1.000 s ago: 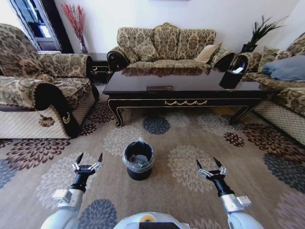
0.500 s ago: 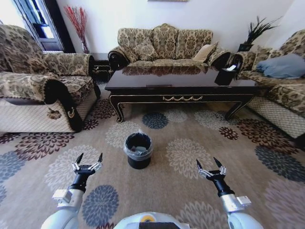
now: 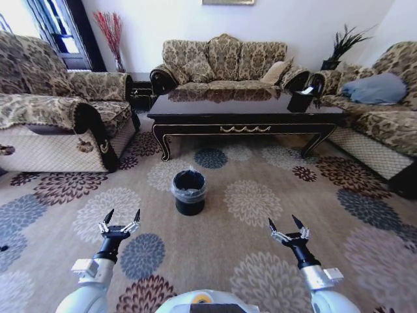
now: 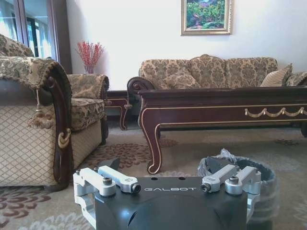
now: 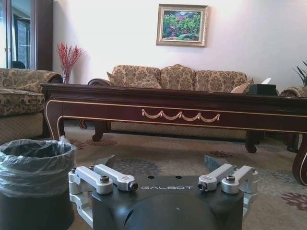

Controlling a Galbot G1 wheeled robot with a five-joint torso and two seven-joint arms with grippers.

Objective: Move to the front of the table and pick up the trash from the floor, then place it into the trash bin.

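The trash bin (image 3: 189, 192), a small black bucket with a thin liner, stands on the floor (image 3: 215, 241) ahead of me. It also shows in the left wrist view (image 4: 263, 188) and the right wrist view (image 5: 33, 177). Beyond it is the table (image 3: 244, 107), dark and glossy with gold scrollwork. My left gripper (image 3: 123, 214) and right gripper (image 3: 282, 222) hang low over the carpet on either side, both open with nothing held. The wrist views show the same open left gripper (image 4: 163, 165) and right gripper (image 5: 160, 163). The trash is out of view.
A patterned armchair (image 3: 58, 124) flanks the carpet on the left and a sofa (image 3: 381, 120) on the right. A third sofa (image 3: 225, 62) stands behind the table. A black tissue box (image 3: 300, 101) sits on the table's right end. Open carpet surrounds the bin.
The whole view has pulled back: bin and table look smaller and farther off, so the camera moved away from them. Both arms keep their pose.
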